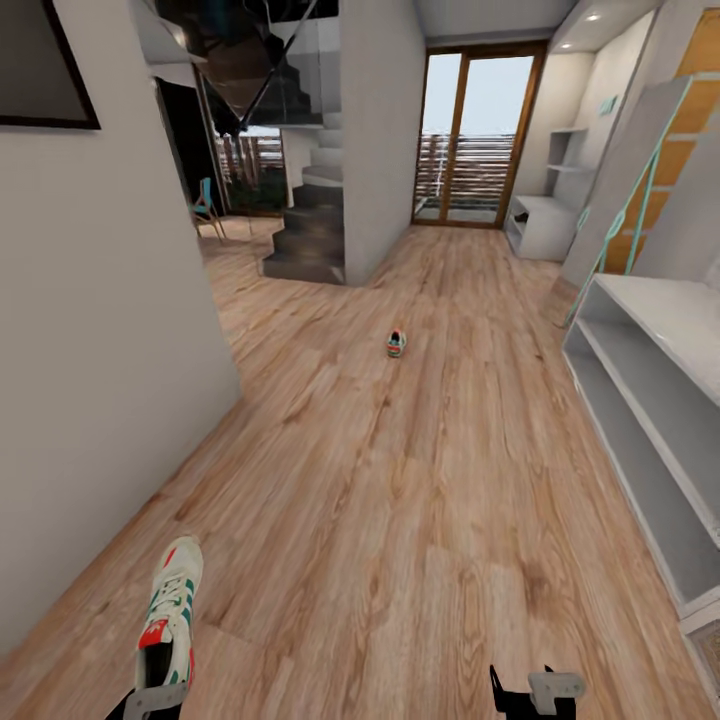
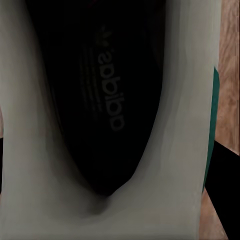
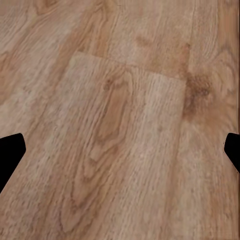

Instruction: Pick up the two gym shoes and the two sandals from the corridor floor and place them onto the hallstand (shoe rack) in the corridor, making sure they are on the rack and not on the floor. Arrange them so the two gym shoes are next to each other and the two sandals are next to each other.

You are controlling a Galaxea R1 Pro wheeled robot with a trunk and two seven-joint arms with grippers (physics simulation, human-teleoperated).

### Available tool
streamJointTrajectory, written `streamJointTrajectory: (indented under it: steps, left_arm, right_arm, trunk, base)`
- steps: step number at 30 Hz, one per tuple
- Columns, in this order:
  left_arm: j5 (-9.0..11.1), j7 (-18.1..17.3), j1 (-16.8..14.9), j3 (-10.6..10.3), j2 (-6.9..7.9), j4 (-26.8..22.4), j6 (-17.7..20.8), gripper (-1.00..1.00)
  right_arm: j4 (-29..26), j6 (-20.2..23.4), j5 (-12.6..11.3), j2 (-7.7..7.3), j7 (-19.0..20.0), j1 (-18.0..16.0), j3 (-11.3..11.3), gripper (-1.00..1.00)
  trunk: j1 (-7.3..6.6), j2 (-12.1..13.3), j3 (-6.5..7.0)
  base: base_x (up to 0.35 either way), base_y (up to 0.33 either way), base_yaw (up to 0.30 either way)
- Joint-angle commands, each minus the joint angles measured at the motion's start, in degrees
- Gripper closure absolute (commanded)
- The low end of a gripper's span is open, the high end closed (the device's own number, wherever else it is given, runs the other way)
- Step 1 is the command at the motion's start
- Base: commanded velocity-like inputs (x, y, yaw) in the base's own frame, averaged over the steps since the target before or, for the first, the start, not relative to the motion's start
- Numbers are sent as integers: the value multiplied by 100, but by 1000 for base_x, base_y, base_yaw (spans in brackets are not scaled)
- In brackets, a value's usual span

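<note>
Near gym shoe (image 1: 170, 625) at lower left of the head view, toe pointing up the corridor, heel at the left gripper (image 1: 150, 703). Seen from the left wrist, dark insole printed "adidas" beneath a trefoil mark, white collar (image 2: 170, 150) all around it, green stripe at one edge. Left claw closed on that shoe's heel. Second gym shoe (image 1: 396, 344) lying well ahead on the corridor floor (image 1: 400, 520). Right gripper (image 3: 120, 155) spread wide, holding nothing, above bare planks. Hallstand (image 1: 640, 420) along the right wall.
</note>
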Motion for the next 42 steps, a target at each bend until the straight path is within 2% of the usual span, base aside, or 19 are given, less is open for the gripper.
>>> streamJointTrajectory:
  steps: [1, 19, 42]
  left_arm:
    - [-29, -39, -3, 53, 0, 3, -15, 100]
    - [-29, -40, -3, 53, -17, 3, -15, 100]
    - [-29, -40, -3, 53, -17, 11, -15, 100]
  right_arm:
    - [6, -16, 57, 4, -25, -6, -21, -100]
    - [6, -16, 57, 19, -25, -4, -21, -100]
    - [6, -16, 63, 18, -25, -4, -12, -100]
  trunk:
    - [3, -1, 3]
    - [3, -1, 120]
    - [3, -1, 128]
  base:
    - [333, 0, -221]
    - [333, 0, -206]
    - [332, 18, -12]
